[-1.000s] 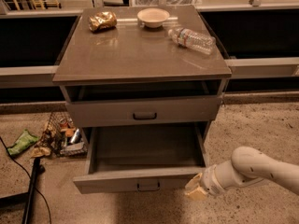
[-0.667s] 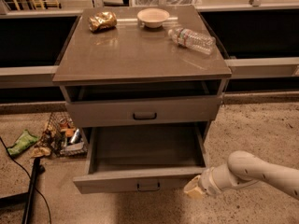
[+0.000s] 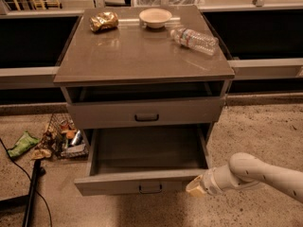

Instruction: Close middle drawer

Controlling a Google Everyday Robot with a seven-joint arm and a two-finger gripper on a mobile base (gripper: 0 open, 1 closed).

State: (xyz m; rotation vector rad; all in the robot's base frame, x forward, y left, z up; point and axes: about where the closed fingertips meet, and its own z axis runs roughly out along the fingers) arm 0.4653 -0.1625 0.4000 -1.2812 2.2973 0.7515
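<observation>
The middle drawer (image 3: 142, 182) is pulled far out of the grey-brown cabinet, and its dark, empty inside shows. Its small dark handle (image 3: 150, 188) sits at the centre of the flat front. My gripper (image 3: 195, 187), a cream-coloured tip on the white arm (image 3: 255, 171), is low at the right end of the drawer front, at or just off its corner. The upper drawer (image 3: 147, 112) stands slightly out, with a dark gap above its front. The lowest drawer is hidden under the open one.
On the cabinet top (image 3: 137, 56) lie a crumpled gold bag (image 3: 104, 21), a white bowl (image 3: 155, 17) and a plastic bottle (image 3: 195, 39) on its side. A wire basket of snacks (image 3: 66, 138), a green packet (image 3: 22, 143) and a black cable (image 3: 31, 193) lie on the floor to the left.
My arm's elbow has shifted slightly left towards the drawer. The gripper tip stays by the front right corner. The drawer has not visibly moved.
</observation>
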